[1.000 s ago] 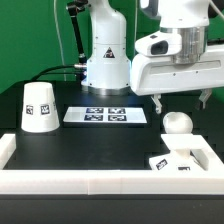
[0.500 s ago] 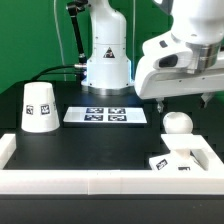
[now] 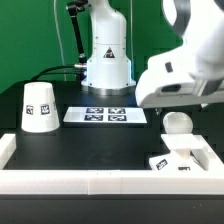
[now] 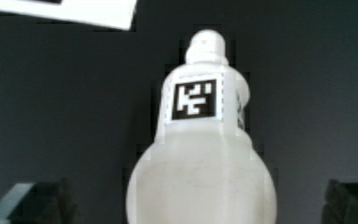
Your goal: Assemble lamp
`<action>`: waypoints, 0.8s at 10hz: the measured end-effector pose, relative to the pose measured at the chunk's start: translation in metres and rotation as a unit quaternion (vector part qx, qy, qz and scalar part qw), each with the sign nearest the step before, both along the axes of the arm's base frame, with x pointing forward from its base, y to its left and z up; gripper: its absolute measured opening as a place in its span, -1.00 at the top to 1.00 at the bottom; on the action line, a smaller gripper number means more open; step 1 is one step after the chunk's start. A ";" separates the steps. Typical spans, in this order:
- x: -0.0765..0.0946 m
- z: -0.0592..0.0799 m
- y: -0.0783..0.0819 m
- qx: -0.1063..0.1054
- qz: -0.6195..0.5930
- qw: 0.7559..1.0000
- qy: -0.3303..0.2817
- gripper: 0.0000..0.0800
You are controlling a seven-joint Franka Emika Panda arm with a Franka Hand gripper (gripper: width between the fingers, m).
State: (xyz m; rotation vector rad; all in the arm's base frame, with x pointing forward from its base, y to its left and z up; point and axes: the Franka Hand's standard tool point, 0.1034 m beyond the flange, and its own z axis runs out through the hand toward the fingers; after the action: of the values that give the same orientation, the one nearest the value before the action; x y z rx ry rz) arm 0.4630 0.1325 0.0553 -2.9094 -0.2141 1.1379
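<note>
The white bulb (image 3: 178, 122) lies on the black table at the exterior view's right. In the wrist view the bulb (image 4: 202, 150) is long and white with a square tag, its stem pointing away. My gripper (image 4: 190, 205) is open, and its dark fingers (image 4: 28, 202) stand on either side of the bulb's round end without touching it. In the exterior view the arm's white hand (image 3: 185, 80) hangs just above the bulb and hides the fingers. The cone shade (image 3: 38, 106) stands at the left. The square base (image 3: 176, 160) lies at the front right.
The marker board (image 3: 105, 115) lies in the middle of the table, and its corner shows in the wrist view (image 4: 78, 10). A white raised border (image 3: 100, 182) runs along the table's front and sides. The robot's pedestal (image 3: 107, 60) stands at the back.
The hand has come down and tilted over the bulb. Its fingers, seen hanging above the table before, are now hidden in the exterior view. The parts have not moved.
</note>
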 end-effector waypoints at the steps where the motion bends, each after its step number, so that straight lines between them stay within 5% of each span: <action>1: 0.003 -0.004 0.001 0.001 0.000 1.000 -0.001 -0.75; 8: -0.009 -0.029 0.000 -0.001 -0.001 1.000 -0.004 -0.75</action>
State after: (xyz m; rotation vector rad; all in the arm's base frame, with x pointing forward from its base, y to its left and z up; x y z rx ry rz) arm 0.4543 0.1324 0.0261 -2.9147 -0.2098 1.1278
